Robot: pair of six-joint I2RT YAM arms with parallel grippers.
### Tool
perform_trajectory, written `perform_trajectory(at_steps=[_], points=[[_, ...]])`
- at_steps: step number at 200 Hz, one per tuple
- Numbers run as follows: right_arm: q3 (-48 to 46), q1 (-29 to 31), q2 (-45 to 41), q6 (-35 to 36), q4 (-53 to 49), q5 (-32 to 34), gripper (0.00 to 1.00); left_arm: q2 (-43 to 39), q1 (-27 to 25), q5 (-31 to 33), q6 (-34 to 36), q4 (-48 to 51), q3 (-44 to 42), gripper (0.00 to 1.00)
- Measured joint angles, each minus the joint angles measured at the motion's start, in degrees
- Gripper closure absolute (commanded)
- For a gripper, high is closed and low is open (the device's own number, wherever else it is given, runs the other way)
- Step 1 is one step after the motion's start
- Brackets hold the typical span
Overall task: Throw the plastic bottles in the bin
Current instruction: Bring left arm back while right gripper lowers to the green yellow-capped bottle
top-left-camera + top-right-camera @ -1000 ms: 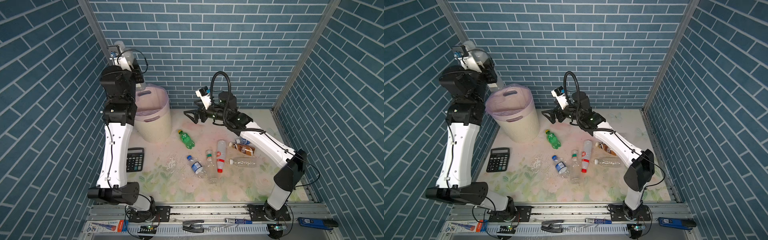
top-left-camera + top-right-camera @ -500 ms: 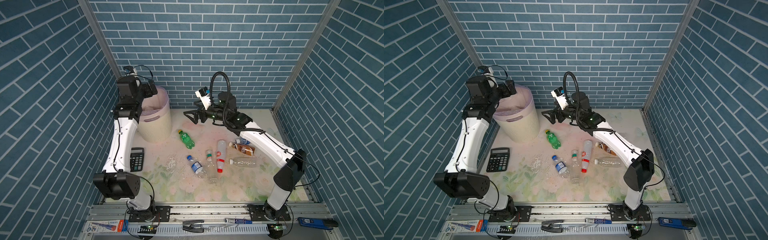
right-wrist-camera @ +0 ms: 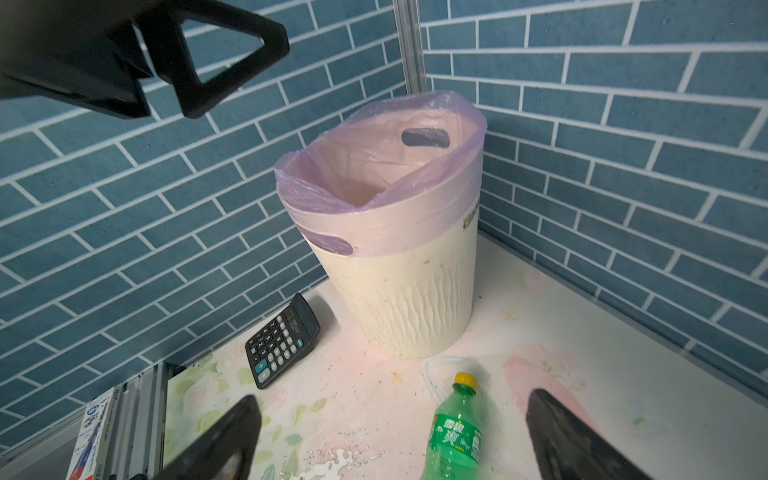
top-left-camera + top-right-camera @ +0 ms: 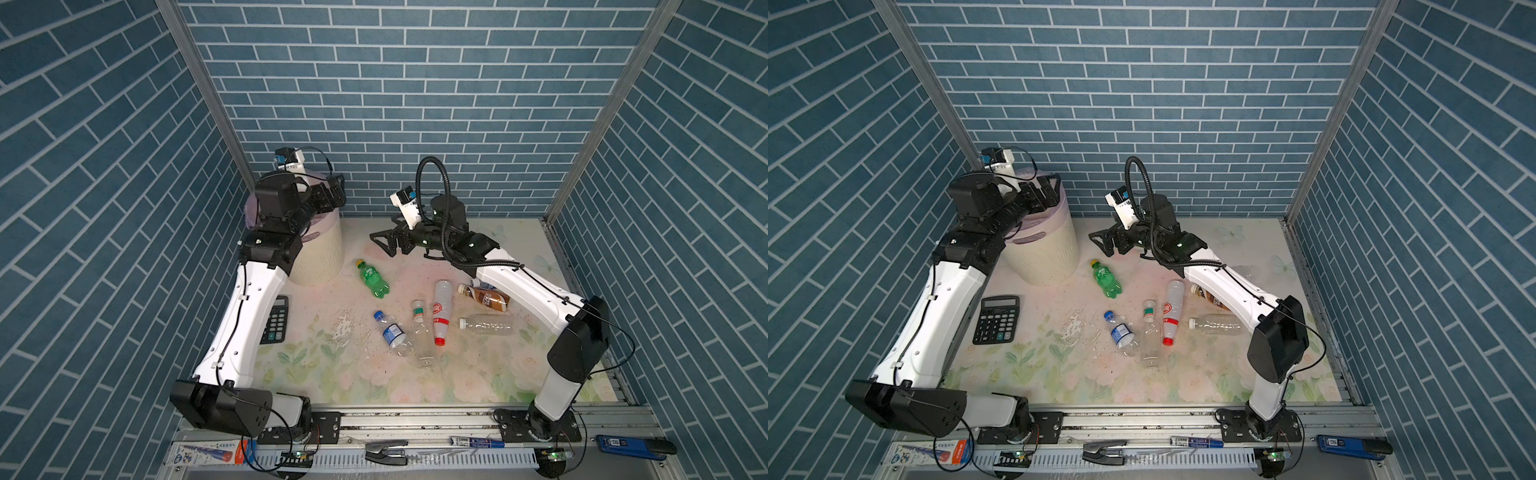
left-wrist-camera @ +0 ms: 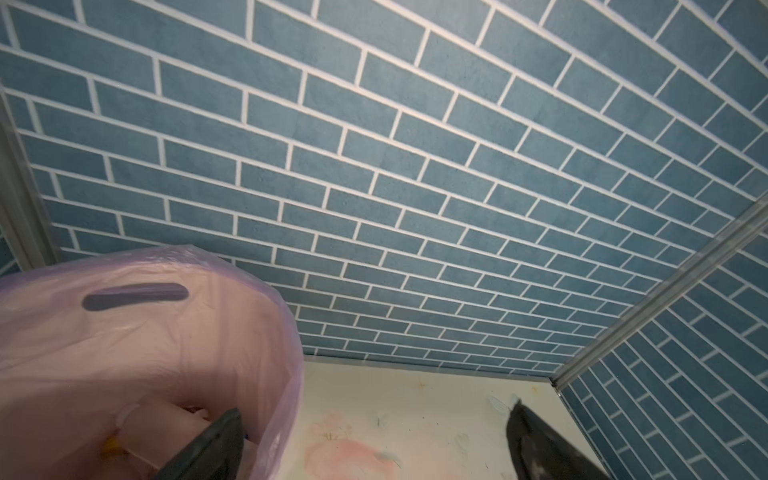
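Hovering Open and Empty at the Bin

Standing in the far corner in both top views is the cream-white round ribbed plastic bin, lined with a translucent pink bag. Over the bin's rim hangs the left gripper, its fingers spread wide with nothing between them. Its wrist view shows pale, blurred shapes down inside the bag. To the right of the bin the right gripper is in the air, also spread wide and empty. In front of the bin a black calculator lies on the pale floral mat.

The plastic bottles on the mat all lie outside the bin. Closest to it, just to its right, is a green yellow-capped bottle. Farther to the bin's right and front lie:
- a white red-capped bottle
- a plain clear bottle
- a brown-labelled bottle
- a clear green-collared bottle
- a small blue-capped bottle
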State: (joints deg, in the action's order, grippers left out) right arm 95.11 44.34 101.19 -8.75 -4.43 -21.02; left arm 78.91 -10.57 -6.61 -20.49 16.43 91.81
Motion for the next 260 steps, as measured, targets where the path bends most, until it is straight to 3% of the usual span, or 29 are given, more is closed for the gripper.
perform_trajectory(at_steps=[67, 109, 191, 260], points=[[-11.1, -0.4, -1.3, -2.3, 1.6, 4.1, 0.01, -0.7, -6.9, -3.4, -7.7, 0.0, -6.5, 0.01], [-17.6, -0.4, -1.1, -5.6, 5.0, 5.7, 0.01, -3.2, -9.2, -6.2, -15.0, -1.9, -17.4, 0.01], [-18.0, -0.4, 11.0, -13.8, 11.0, 5.7, 0.1, -9.4, -9.2, -9.2, -25.2, -7.3, -36.0, 0.01], [-14.6, 1.2, 19.1, -15.1, 11.0, 5.2, 0.13, -14.5, -7.4, -9.9, -29.5, -11.9, -48.3, 0.01]])
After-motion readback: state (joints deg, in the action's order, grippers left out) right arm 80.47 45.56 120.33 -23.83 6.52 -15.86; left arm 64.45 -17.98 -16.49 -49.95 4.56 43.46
